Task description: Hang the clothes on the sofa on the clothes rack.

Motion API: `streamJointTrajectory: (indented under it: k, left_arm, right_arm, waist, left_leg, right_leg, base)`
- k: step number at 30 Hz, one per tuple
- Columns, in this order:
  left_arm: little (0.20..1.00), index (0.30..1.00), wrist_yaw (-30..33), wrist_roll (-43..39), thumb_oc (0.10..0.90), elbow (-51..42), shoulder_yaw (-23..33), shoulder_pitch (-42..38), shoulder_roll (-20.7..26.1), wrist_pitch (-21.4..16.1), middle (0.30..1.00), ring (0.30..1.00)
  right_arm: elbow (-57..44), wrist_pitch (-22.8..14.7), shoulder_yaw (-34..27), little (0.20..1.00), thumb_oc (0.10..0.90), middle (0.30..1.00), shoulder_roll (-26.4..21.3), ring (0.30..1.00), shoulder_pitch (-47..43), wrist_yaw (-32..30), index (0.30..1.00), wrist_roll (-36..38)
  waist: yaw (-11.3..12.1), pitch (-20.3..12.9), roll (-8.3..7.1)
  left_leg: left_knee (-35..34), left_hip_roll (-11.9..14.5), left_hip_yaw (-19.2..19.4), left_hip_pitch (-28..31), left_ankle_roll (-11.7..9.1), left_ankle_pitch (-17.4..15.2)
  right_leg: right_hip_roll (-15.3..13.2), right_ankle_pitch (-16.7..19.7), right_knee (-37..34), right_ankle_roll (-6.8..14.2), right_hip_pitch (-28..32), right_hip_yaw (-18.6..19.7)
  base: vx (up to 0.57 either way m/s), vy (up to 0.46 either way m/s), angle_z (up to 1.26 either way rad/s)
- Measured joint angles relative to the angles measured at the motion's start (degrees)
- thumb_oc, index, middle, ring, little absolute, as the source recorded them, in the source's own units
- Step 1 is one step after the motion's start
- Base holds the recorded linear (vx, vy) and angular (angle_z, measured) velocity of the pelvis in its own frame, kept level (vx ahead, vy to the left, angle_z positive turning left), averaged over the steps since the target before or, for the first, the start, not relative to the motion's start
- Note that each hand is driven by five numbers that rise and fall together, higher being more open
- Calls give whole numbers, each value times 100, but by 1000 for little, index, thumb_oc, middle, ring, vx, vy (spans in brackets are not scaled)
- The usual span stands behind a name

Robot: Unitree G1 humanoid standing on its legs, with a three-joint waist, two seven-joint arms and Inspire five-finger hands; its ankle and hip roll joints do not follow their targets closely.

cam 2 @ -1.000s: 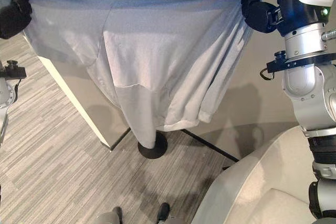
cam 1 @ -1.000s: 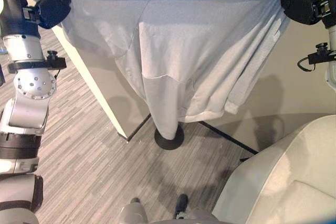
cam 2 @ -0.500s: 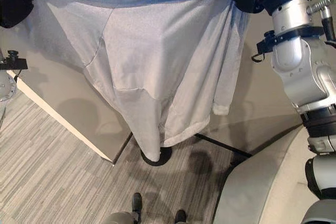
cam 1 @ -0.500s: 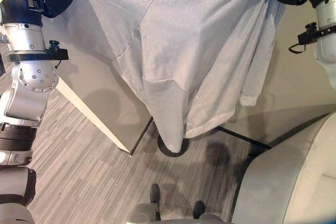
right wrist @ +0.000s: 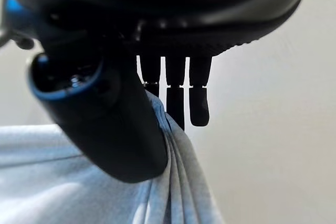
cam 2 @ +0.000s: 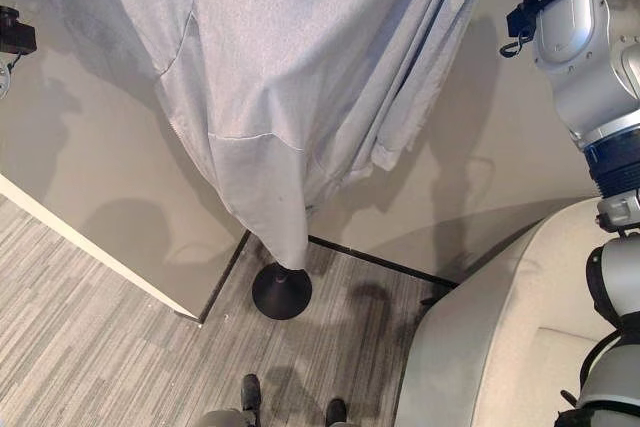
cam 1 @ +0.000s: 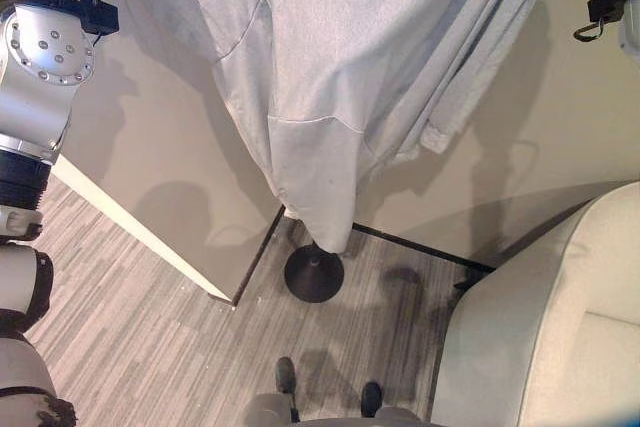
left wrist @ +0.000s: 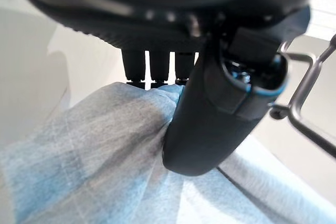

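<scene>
- A light grey knit garment [cam 1: 340, 77] is hanging spread in front of the beige wall, its lowest point dangling just above the round black base [cam 1: 313, 274] of the clothes rack on the grey striped floor [cam 1: 140, 347].
- One sleeve cuff [cam 1: 437, 137] is hanging on the right side of the garment, clear of the floor.
- The left hand [left wrist: 210, 124] is pinching the cloth's upper edge between thumb and fingers [left wrist: 157, 69]; a thin metal hook [left wrist: 304, 98] of the rack is showing just beside it.
- The right hand [right wrist: 115, 129] is likewise clamping a bunched fold of the garment [right wrist: 173, 182] between thumb and fingers.
- The cream upholstered sofa [cam 1: 560, 327] is standing at near right, well apart from the garment.
</scene>
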Motion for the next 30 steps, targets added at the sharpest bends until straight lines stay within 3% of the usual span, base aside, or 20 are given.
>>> streamJointTrajectory:
  k: [5,10,14,16,19,20,21,23,25,26,27,28,29,30]
  left_arm:
    - [300,300,-222,10,400,978,-917,-404,-108,15,300,300]
    - [300,300,-232,19,400,1245,-792,-210,-353,90,300,300]
    - [300,300,-198,19,400,711,-5,631,-490,83,300,300]
    - [300,300,-209,25,400,358,302,1429,-599,112,300,300]
    - [300,300,-182,3,400,-193,1267,2588,-1240,125,300,300]
    - [300,300,-251,4,400,-426,1526,3519,-1717,251,300,300]
    - [300,300,-323,3,400,-382,1472,3651,-1833,270,300,300]
    - [300,300,-369,5,400,-752,1532,4356,-2560,222,300,300]
    - [300,300,-395,1,400,-1085,1678,4805,-2871,210,300,300]
    - [300,300,-416,-2,400,-1121,1698,4923,-2914,187,300,300]
    - [345,345,-440,-3,430,-1119,1701,4932,-2913,193,345,345]
    - [778,778,-447,-2,718,-1119,1720,4919,-2913,205,778,778]
    - [900,900,-451,-6,800,-1109,1751,4918,-2923,208,900,900]
    - [900,900,-452,-14,800,-1087,1789,4920,-2940,211,900,900]
  right_arm:
    - [1006,10,465,300,400,300,739,300,-369,35,300,237]
    - [1138,47,405,300,400,300,1279,300,-242,122,300,473]
    - [627,66,93,300,400,300,1371,300,352,149,300,478]
    - [70,121,-398,300,400,300,1414,300,1221,247,300,480]
    - [-659,172,-1407,300,400,300,1817,300,2455,249,300,461]
    - [-1073,131,-1918,300,400,300,2140,300,3652,265,300,437]
    - [-1022,159,-1880,300,400,300,2179,300,3851,330,300,432]
    - [-1092,57,-2144,300,400,300,2758,300,4721,345,300,399]
    - [-1510,37,-2714,300,400,300,3164,300,5413,332,300,373]
    - [-1578,13,-2737,340,427,340,3150,340,5548,334,340,373]
    - [-1577,14,-2734,900,800,900,3141,900,5537,344,900,373]
    - [-1577,17,-2735,900,800,900,3116,900,5490,344,900,373]
    - [-1594,7,-2799,900,800,900,3129,900,5482,341,900,392]
    - [-1635,6,-2931,900,800,900,3171,900,5511,340,900,414]
  waist:
    - [-22,-54,-13]
    - [31,-144,-43]
    - [55,-149,-48]
    - [61,-149,-48]
    - [65,-149,-48]
    - [92,-149,-52]
    - [116,-144,-56]
    - [168,-141,-53]
    - [175,-140,-46]
    - [174,-140,-45]
    - [175,-140,-45]
    - [174,-141,-43]
    - [157,-146,-34]
    - [156,-150,-27]
  left_leg:
    - [0,33,28,-100,-2,-1]
    - [1,88,58,-240,-4,4]
    - [1,98,132,-235,-17,-7]
    - [-1,96,142,-232,-17,-9]
    - [-2,87,168,-201,-19,-13]
    - [-4,87,170,-116,-21,-18]
    - [-6,90,168,-112,-21,-26]
    - [-12,93,167,37,-32,-134]
    - [-22,72,163,118,-26,-186]
    - [-34,68,163,160,-62,-225]
    - [-35,70,163,171,-60,-226]
    - [-34,72,163,171,-59,-225]
    - [-35,72,162,180,-46,-232]
    - [-34,72,164,199,-43,-229]
  right_leg:
    - [27,2,0,-1,-120,11]
    - [83,7,1,0,-279,15]
    - [85,8,1,-2,-310,-2]
    - [85,8,2,-1,-326,-27]
    - [84,8,2,-1,-320,-30]
    - [73,7,-1,-3,-243,-73]
    - [81,6,1,-3,-244,-89]
    - [74,-20,-4,-33,-100,-121]
    - [34,-45,-31,-27,-43,-144]
    - [27,-52,-31,-38,-7,-149]
    - [28,-54,-31,-42,3,-157]
    - [29,-54,-31,-42,4,-163]
    - [29,-53,-31,-45,13,-163]
    - [30,-44,-31,-61,42,-163]
  base:
    - [3,-9,-3]
    - [8,-6,-5]
    - [15,1,-9]
    - [37,16,-9]
    - [56,22,-8]
    - [68,27,-4]
    - [70,27,-3]
    - [69,17,2]
    - [63,5,1]
    - [47,-4,-1]
    - [0,0,0]
    - [0,0,0]
    - [0,0,0]
    - [0,0,0]
